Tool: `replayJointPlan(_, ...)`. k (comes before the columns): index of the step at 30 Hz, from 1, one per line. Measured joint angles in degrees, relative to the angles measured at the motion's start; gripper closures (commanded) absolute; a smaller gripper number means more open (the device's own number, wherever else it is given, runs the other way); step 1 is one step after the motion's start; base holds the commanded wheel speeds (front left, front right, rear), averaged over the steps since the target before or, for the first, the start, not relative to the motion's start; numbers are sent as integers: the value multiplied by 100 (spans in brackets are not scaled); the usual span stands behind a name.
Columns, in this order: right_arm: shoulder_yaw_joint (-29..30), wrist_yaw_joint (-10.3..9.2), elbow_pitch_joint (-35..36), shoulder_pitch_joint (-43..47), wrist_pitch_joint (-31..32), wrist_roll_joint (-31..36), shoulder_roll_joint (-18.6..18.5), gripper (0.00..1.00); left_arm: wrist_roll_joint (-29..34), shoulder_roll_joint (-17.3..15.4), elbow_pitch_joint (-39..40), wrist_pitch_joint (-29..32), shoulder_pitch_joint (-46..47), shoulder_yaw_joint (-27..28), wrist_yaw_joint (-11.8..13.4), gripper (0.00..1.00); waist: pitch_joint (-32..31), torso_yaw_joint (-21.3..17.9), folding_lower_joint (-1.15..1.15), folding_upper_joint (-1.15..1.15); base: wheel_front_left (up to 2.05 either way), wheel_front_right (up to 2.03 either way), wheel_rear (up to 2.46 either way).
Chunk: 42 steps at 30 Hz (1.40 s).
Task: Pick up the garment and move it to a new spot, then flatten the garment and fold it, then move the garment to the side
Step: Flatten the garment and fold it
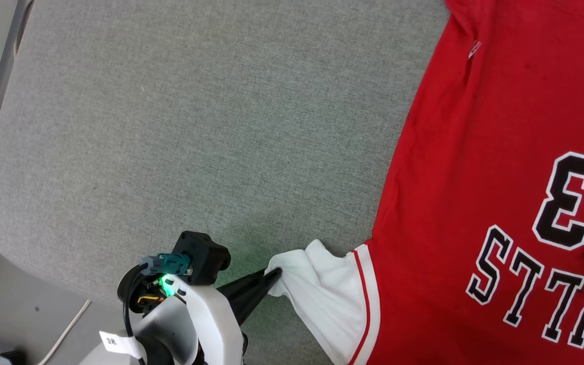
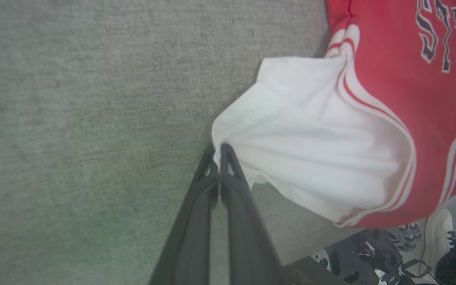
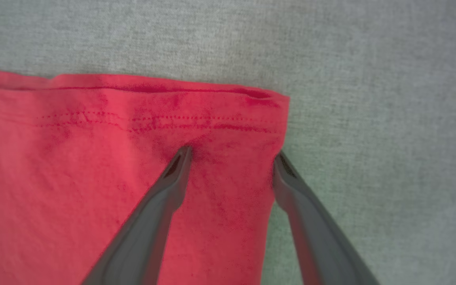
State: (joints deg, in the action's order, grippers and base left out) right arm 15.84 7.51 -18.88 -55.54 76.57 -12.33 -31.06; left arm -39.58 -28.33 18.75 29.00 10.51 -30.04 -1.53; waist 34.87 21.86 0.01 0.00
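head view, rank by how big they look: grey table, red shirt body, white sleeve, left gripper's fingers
1. grey table
2. red shirt body, though the frame cuts it off
3. white sleeve
4. left gripper, counting its dark fingers alone

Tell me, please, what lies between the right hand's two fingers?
In the right wrist view, the hemmed corner of the red shirt lies between the fingers of the open right hand.
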Motion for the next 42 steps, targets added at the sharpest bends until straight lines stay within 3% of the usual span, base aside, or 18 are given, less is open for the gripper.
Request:
replayJointPlan(6,-18,-1,-90,12,-70,73,99,0,9,22,-55,-53,31,-19,-7,100,99,63,-1,0,0,0,0)
replayJointPlan(7,-68,-2,-104,19,-66,71,94,57,9,22,-63,-54,34,-19,-7,100,105,58,-1,0,0,0,0)
replayJointPlan(8,-122,-2,-115,32,-65,69,88,100,9,23,-71,-54,40,-19,-5,100,107,52,-1,0,0,0,0)
replayJointPlan(25,-583,1,-497,817,-379,-457,-124,100,-48,-26,-320,-86,51,29,32,100,-471,-256,-1,0,0,0,0)
replayJointPlan(34,-870,0,-379,2137,-575,-1015,-153,100,-208,-78,-602,-80,-224,84,159,100,-1302,-632,-1,0,0,0,0)
replayJointPlan(42,-750,0,2,3622,-883,-1472,-12,100,-312,-92,-836,-149,-587,100,285,100,-2078,-1084,-1,0,0,0,0)
